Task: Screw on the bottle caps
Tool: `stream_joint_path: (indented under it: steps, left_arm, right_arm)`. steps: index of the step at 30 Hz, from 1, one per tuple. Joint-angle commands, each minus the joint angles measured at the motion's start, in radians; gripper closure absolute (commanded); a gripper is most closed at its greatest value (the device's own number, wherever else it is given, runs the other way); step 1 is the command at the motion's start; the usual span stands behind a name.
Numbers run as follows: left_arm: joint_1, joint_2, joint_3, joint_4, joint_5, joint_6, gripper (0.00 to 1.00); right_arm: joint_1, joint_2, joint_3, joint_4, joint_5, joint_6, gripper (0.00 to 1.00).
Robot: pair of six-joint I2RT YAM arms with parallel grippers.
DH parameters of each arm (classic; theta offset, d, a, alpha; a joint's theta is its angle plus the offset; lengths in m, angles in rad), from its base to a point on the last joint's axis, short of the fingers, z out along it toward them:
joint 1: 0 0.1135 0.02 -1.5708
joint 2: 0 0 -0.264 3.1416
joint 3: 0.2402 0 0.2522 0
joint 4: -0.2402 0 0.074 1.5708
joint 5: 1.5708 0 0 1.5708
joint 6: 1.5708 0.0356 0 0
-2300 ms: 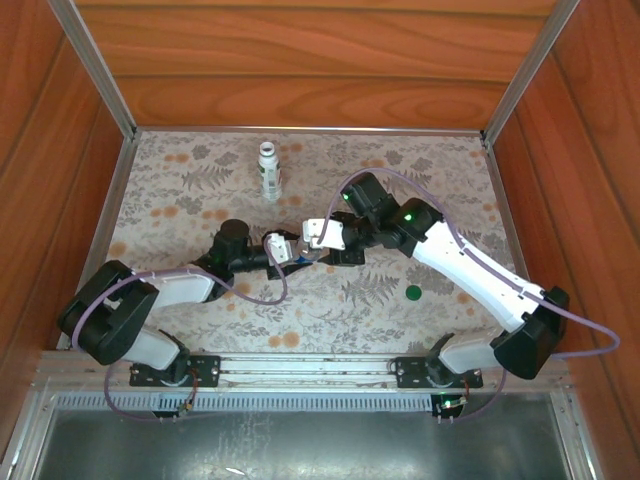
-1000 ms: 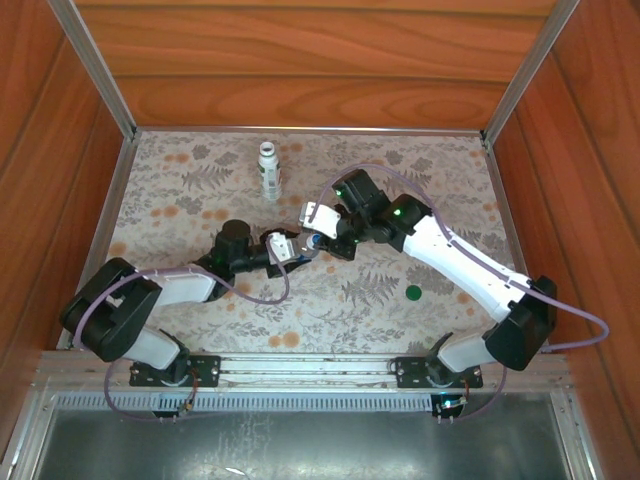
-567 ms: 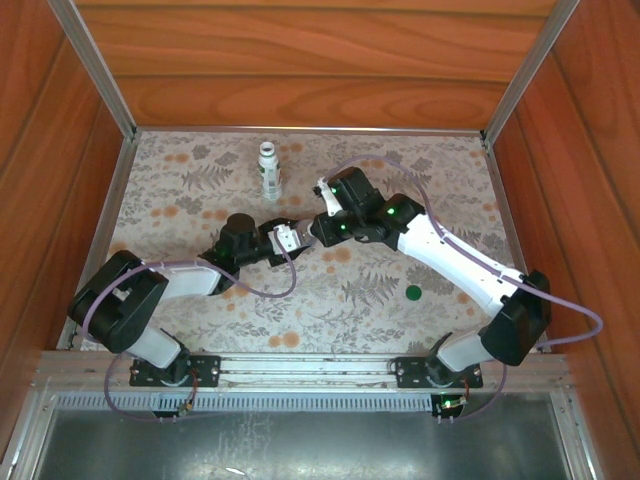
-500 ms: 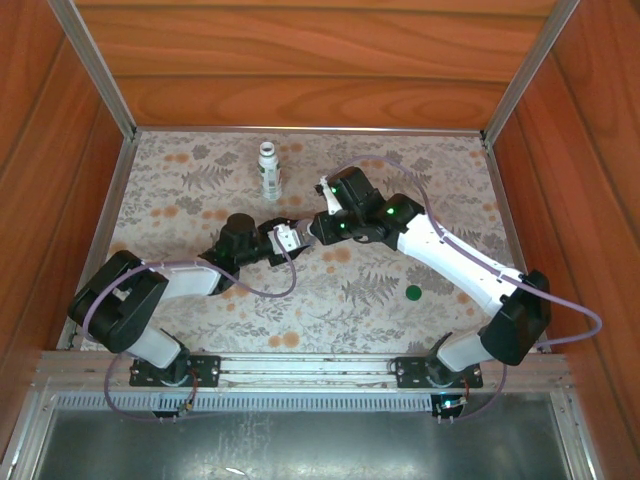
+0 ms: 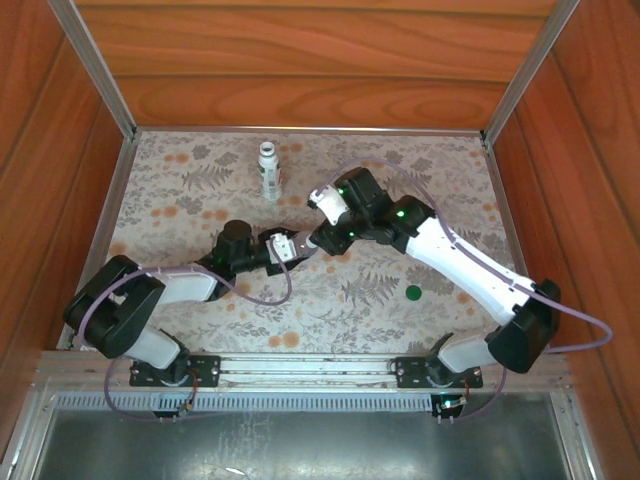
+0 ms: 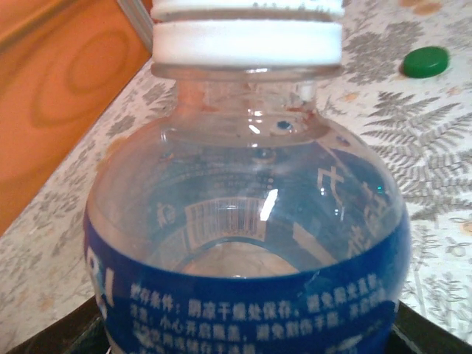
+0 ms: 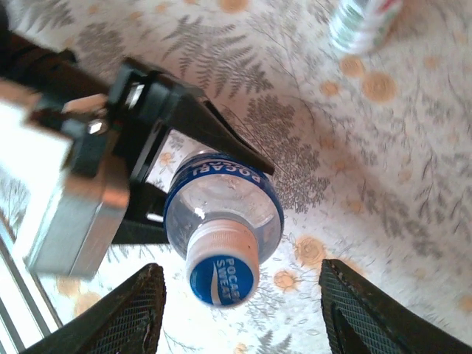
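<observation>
Your left jaws pinch the clear bottle [image 7: 225, 193], blue cap [image 7: 220, 276] sitting on its neck; your right jaws stand spread either side of that cap (not touching). The green cap [image 5: 413, 293] lies apart on the worktop [image 5: 170, 195], the white bottle [image 5: 269, 171] farther back.

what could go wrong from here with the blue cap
The blue round plastic cap may sit only partly threaded on the small clear plastic bottle with the blue label; with the right pincer open, nothing holds it.
If the left pincer loses its grip, a twist would spin the bottle too.
</observation>
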Motion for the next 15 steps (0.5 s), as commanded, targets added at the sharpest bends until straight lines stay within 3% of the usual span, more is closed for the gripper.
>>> stream_joint_path:
  steps: [1,7,15]
  left_arm:
    - [-0.007,-0.059,-0.034,0.012,0.096,-0.041,0.41]
    - [-0.008,-0.083,-0.053,0.011,0.143,-0.059,0.41]
    - [-0.007,-0.074,-0.032,0.009,0.185,-0.073,0.40]
  right_arm:
    - [0.000,-0.063,0.005,-0.105,-0.129,-0.398,0.40]
    - [0.024,-0.061,0.075,-0.250,-0.144,-0.673,0.40]
    - [0.065,0.025,0.176,-0.324,-0.082,-0.719,0.38]
